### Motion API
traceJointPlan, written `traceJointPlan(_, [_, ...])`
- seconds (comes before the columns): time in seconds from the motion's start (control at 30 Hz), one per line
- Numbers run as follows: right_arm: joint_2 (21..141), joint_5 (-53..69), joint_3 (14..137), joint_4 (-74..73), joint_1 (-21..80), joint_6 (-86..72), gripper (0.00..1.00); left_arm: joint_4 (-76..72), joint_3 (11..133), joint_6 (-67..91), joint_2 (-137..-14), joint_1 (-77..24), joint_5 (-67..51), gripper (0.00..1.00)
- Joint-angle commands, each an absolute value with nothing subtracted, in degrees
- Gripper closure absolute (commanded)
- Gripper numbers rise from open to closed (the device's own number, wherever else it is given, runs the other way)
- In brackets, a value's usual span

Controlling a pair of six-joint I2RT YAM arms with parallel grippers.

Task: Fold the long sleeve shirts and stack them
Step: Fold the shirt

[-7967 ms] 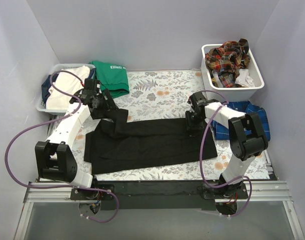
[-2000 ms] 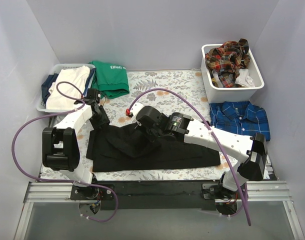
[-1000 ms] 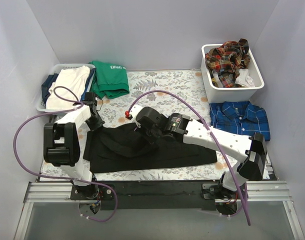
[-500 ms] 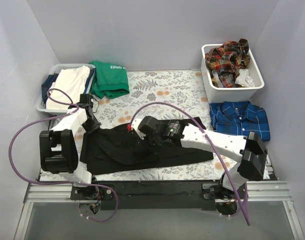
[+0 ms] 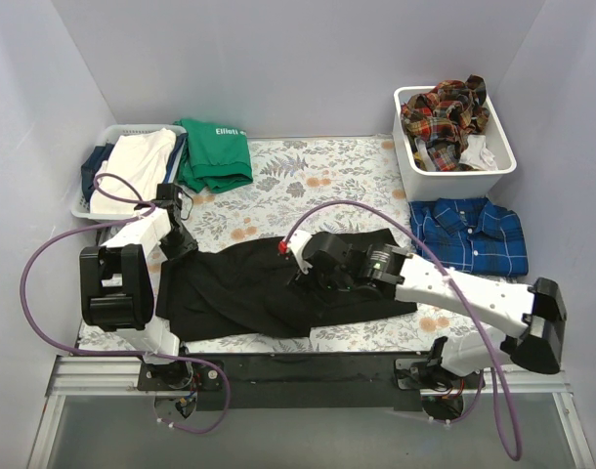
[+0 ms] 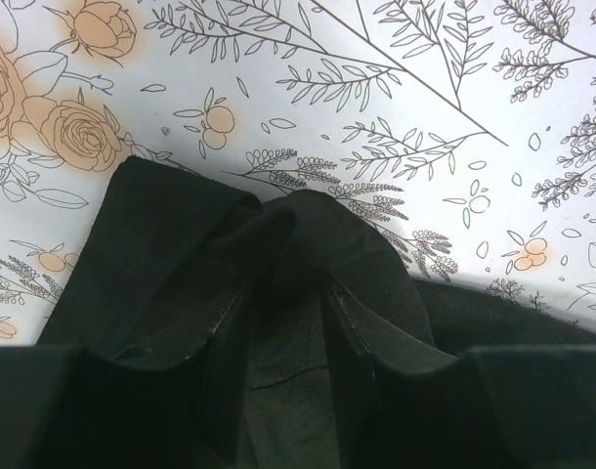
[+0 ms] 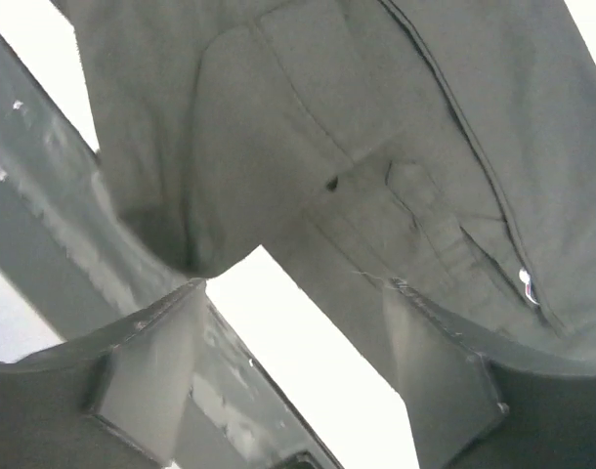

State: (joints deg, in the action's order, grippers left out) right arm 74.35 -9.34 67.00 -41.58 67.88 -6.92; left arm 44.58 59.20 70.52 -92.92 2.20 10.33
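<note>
The black long sleeve shirt [image 5: 239,293] lies across the middle of the floral table, doubled over and rumpled on its left half. My left gripper [image 5: 178,246] sits at the shirt's upper left corner. In the left wrist view its jaws [image 6: 288,283] stand a little apart, with a hump of black cloth [image 6: 181,254] between and ahead of the tips. My right gripper [image 5: 300,266] hovers over the shirt's middle; in the right wrist view it [image 7: 296,283] is wide open above black cloth [image 7: 376,117], holding nothing. A blue plaid shirt [image 5: 471,234] lies folded at the right.
A white bin [image 5: 454,168] at the back right holds crumpled red-orange plaid shirts [image 5: 443,115]. A folded green top [image 5: 217,154] lies at the back left beside a basket [image 5: 93,207] of pale clothes. Purple cables loop off both arms.
The right gripper has opened and let go of the black cloth. The right arm has moved leftward from the shirt's right part to its middle. The left gripper moved down to the corner.
</note>
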Motion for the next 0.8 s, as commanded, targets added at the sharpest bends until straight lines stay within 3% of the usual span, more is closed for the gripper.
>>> traceJointPlan(0.0, [83.9,-8.3,66.7,-34.7,64.9,-5.9,0.16,44.3,59.9,70.3,-91.8,3.0,10.8,0.67])
traceJointPlan(0.13, [93.3,-4.2,72.2,-33.8,61.3,-4.3,0.15,44.2,60.4,70.5,-92.2,3.1,9.7,0.63])
traceJointPlan(0.37, [97.8,10.4,74.1,-33.0,55.0,-2.4,0.14,44.4,61.9,70.0,-93.1,3.3,9.2,0.59])
traceJointPlan(0.53, [100.4,22.5,74.2,-35.5,54.8,2.5,0.19,44.2,62.5,70.0,-93.6,3.4,8.6,0.56])
traceJointPlan(0.77, [102.9,27.8,75.1,-36.2,54.8,2.9,0.24,43.9,62.1,70.2,-94.3,3.5,8.3,0.56])
